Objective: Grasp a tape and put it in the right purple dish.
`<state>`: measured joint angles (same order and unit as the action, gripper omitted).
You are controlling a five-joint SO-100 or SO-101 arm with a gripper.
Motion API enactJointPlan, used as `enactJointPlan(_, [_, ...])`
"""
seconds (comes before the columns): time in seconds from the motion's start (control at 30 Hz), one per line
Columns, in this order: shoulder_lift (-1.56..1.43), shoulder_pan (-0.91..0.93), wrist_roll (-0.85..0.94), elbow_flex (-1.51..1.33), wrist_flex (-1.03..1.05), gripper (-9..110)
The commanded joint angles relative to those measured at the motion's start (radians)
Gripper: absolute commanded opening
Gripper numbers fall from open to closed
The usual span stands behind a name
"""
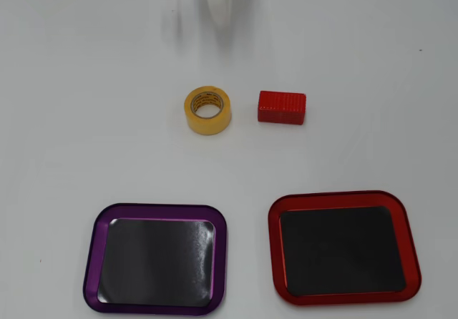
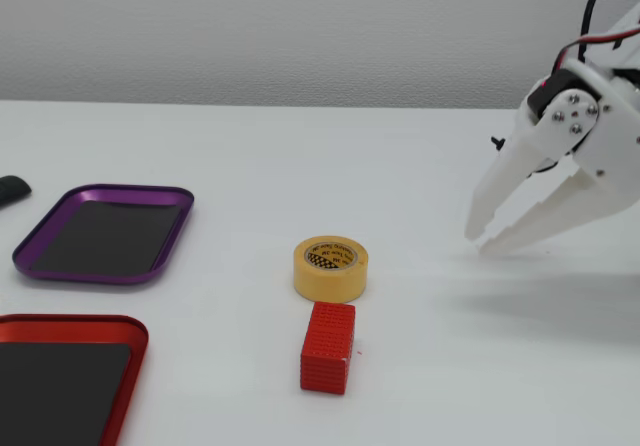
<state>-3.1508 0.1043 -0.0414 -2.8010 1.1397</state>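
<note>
The yellow tape roll (image 1: 207, 124) lies flat on the white table, hole up, with a brownish printed core; in the fixed view it (image 2: 330, 277) sits mid-table. The purple dish (image 1: 157, 209) is empty at the lower left of the overhead view and at the far left of the fixed view (image 2: 125, 190). My white gripper (image 2: 479, 244) hangs above the table well to the right of the tape, fingertips almost touching, holding nothing. In the overhead view only a blurred white part of it (image 1: 218, 1) shows at the top edge.
A red ribbed block (image 1: 282, 107) lies right beside the tape, also seen in the fixed view (image 2: 327, 347). An empty red-rimmed tray (image 1: 336, 199) sits next to the purple dish (image 2: 70, 320). A dark object (image 2: 10, 191) is at the left edge.
</note>
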Motion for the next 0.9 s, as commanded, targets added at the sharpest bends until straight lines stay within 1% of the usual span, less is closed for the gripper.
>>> enactJointPlan(0.0, [0.209, -0.026, 0.005, 0.169, -0.041, 0])
enactJointPlan(0.23, [0.65, -0.04, 0.037, 0.385, -0.172, 6])
enactJointPlan(0.5, [1.091, -0.031, 0.048, 0.565, -0.278, 11])
enactJointPlan(0.67, [1.255, -0.031, 0.048, 0.644, -0.279, 13])
enactJointPlan(0.87, [1.321, -0.029, 0.048, 0.693, -0.279, 13])
